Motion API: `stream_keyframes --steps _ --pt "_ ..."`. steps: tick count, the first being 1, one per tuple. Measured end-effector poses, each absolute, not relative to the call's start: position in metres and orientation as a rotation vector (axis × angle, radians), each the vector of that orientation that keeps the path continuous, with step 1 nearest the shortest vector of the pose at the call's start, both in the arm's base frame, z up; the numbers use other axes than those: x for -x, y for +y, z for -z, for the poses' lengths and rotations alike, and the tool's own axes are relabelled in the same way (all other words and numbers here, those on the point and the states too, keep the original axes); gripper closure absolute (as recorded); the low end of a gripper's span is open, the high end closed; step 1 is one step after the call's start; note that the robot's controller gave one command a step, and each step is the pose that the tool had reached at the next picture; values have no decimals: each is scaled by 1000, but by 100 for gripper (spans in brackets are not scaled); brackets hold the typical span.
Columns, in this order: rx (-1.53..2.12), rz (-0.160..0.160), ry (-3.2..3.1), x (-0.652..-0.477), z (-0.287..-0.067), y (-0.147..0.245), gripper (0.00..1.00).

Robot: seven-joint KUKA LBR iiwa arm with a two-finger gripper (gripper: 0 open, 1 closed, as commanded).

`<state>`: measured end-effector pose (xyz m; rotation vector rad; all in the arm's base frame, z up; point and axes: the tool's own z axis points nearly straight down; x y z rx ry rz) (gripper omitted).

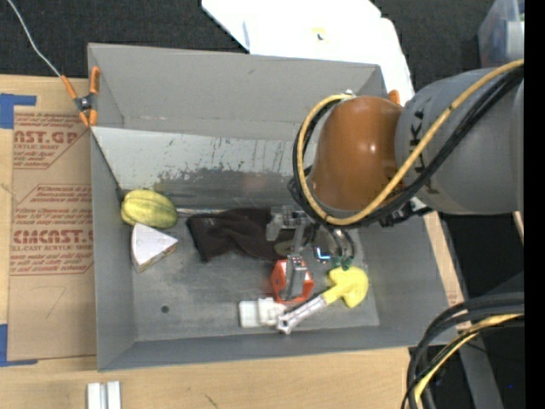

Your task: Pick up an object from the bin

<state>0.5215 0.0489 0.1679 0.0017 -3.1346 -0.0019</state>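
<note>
Below the hand (301,252), a blocky orange object (284,281) beside crumpled dark cloth (226,233).

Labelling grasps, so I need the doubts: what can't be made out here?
Camera view:
- Floor of the bin at right back: hidden under the arm's orange cover.
- The dark cloth: right end hidden behind the gripper.
- The orange-red thing: kind unclear, top under the gripper.

The grey arm (464,139) reaches in from the right, its wrist capped by a rounded orange cover (353,164) with black and yellow cables (300,156) looped around it. Below the cover, the metal gripper (300,254) points downward.
</note>
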Motion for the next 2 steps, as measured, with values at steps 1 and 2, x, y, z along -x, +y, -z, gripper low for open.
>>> stream_keyframes --steps 1,2 --pt "-1 2 -3142 -523 -172 49 0" --pt "168 4 -3131 -589 -67 39 0"
